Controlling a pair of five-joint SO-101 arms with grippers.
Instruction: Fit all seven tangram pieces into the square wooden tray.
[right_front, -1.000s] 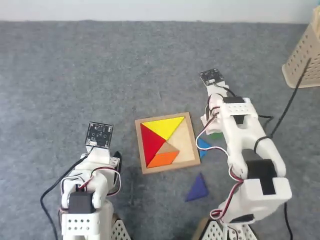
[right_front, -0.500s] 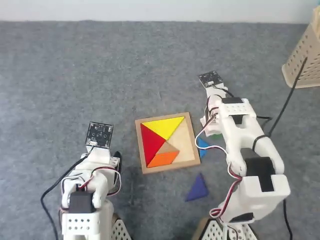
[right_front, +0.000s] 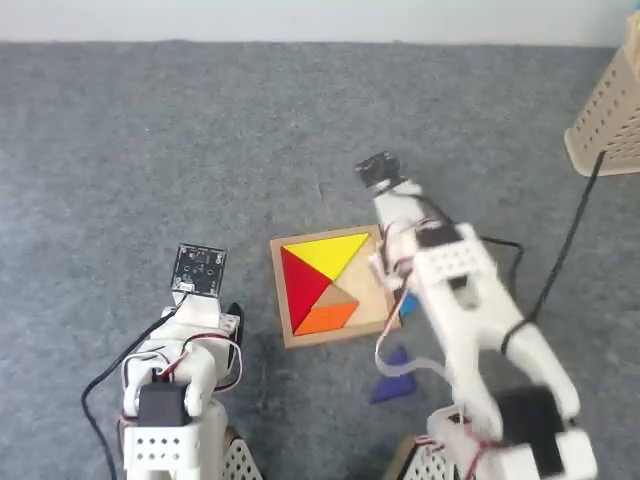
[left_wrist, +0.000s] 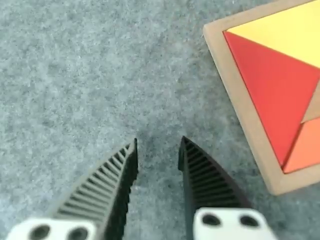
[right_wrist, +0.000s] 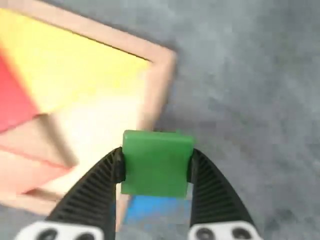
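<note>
The wooden tray (right_front: 279, 292) lay at the centre of the high view. It held a yellow triangle (right_front: 325, 253), a red triangle (right_front: 298, 285) and an orange piece (right_front: 325, 318). The right gripper (right_wrist: 156, 159) pinched a green piece (right_wrist: 156, 172) just over the tray's right rim, above a blue piece (right_wrist: 150, 210). A dark blue triangle (right_front: 388, 388) lay on the carpet (right_front: 150, 130) to the tray's lower right. The left gripper (left_wrist: 159, 142) hung with fingers apart, left of the tray.

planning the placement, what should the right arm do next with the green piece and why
Probably shift the green piece inward over the bare wood of the tray: the jaws hold it at the rim, and that gap beside the yellow piece is unfilled.
</note>
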